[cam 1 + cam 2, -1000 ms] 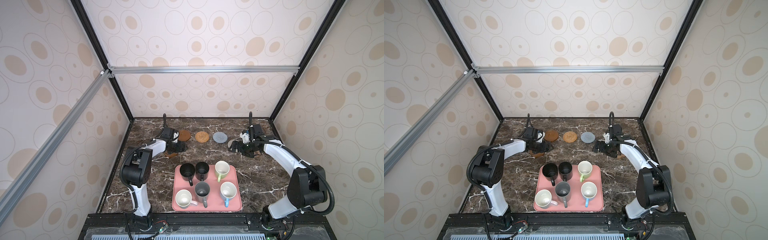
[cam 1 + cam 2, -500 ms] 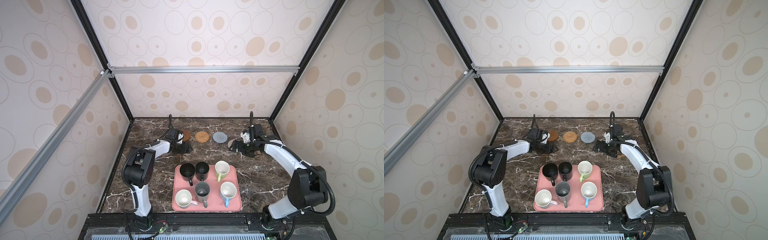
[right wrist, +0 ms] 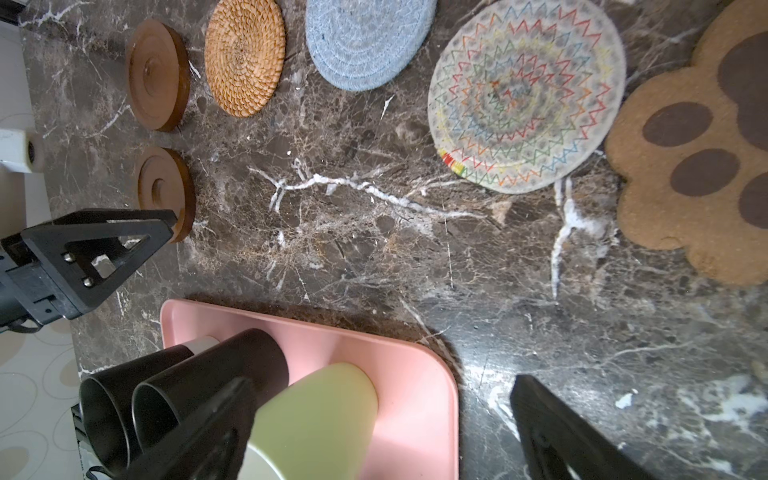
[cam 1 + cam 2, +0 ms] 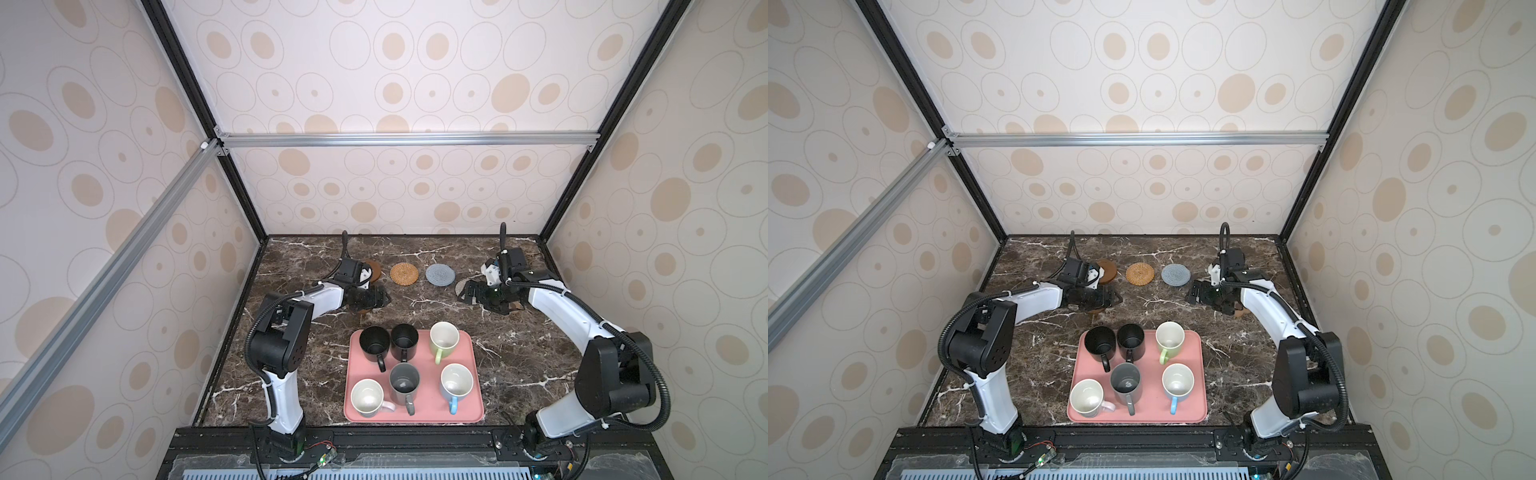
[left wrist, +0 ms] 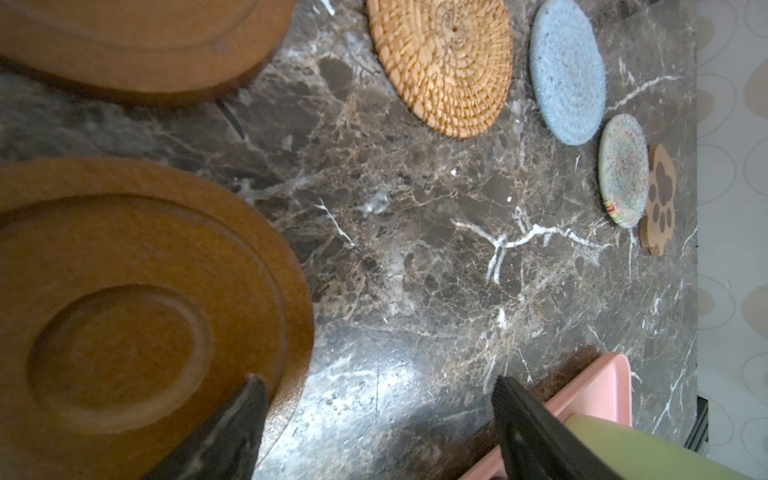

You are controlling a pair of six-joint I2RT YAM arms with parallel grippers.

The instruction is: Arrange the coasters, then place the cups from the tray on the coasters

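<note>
We see the left gripper (image 5: 376, 384) spread wide, moving a wooden coaster (image 5: 124, 316) along. The right gripper (image 3: 382, 384) gapes empty; six cups (image 4: 404, 382) stand on the tray (image 4: 430, 400).

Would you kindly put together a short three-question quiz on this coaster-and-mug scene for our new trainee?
1. True or false: the grey mug stands on a coaster.
2. Which coaster lies next to the rattan coaster, on the side towards the right arm? A) blue-grey coaster B) paw-shaped coaster C) wooden disc
3. How many mugs stand on the pink tray?
Key: 1 false, it stands on the tray; 2 A; 3 six.
</note>
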